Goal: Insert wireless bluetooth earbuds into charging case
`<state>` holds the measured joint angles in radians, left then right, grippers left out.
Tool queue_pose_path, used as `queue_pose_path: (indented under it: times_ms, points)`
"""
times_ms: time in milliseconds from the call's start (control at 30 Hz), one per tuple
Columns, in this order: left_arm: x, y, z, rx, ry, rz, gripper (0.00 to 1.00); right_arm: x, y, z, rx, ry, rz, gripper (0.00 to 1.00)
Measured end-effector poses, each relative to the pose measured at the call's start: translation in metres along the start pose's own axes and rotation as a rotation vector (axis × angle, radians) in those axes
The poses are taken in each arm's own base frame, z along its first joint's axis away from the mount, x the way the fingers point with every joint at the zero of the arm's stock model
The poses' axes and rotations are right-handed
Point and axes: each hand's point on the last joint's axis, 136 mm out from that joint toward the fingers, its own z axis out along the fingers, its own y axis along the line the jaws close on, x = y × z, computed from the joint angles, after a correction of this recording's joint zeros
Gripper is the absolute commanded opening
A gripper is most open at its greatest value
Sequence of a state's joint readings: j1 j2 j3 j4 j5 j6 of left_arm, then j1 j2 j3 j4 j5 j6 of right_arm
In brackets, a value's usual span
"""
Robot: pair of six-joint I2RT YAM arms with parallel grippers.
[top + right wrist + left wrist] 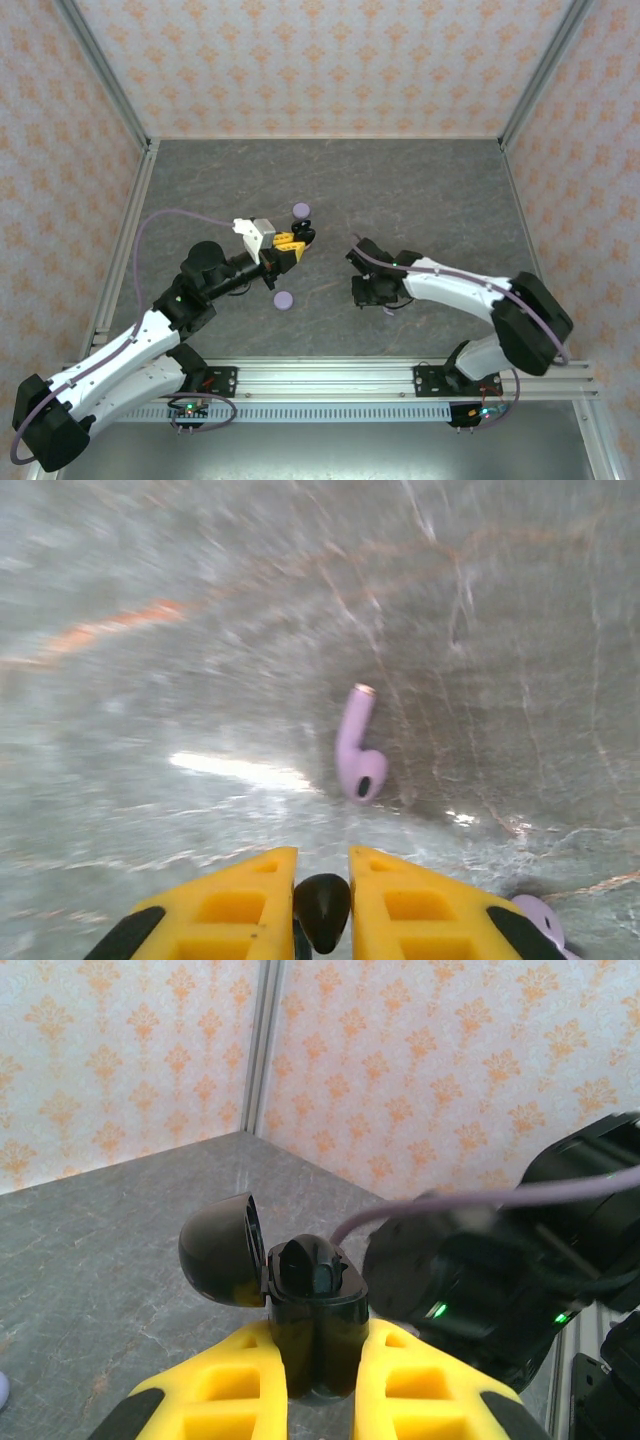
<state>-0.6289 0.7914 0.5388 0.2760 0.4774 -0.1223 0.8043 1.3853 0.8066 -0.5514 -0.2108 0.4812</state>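
Observation:
My left gripper (318,1385) (296,240) is shut on a black charging case (318,1310) (305,235) and holds it upright above the table. Its lid (220,1250) hangs open to the left, and the sockets face up. My right gripper (322,880) (372,295) points down at the table right of centre. It is shut on a small black earbud (322,910), whose rounded end shows between the yellow fingers. A lavender stemmed earbud (358,750) lies on the grey surface just ahead of that gripper.
Two lavender round cases lie on the table, one (300,211) behind the left gripper and one (284,299) in front of it. Another lavender piece (540,920) sits by the right finger. The right arm (500,1280) is to the right of the black case. Walls enclose the table.

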Motion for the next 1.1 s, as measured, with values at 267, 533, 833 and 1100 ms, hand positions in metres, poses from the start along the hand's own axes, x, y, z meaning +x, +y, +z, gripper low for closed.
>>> queue_pose_path:
  times_ms: [267,533,833,1100]
  points:
    - [-0.001,-0.002,0.000,0.010,-0.011,-0.014,0.04,-0.056,0.034,-0.104,-0.265,-0.354,-0.037,0.19]
    - [-0.010,-0.009,0.002,0.054,-0.049,-0.030,0.04,-0.097,0.082,-0.225,-0.517,-0.672,-0.157,0.19]
    - [-0.022,-0.015,0.004,0.099,-0.099,-0.058,0.04,-0.104,0.125,-0.265,-0.693,-0.793,-0.291,0.19]
    - [-0.029,-0.024,0.003,0.134,-0.123,-0.061,0.04,-0.107,0.148,-0.261,-0.754,-0.797,-0.355,0.19]
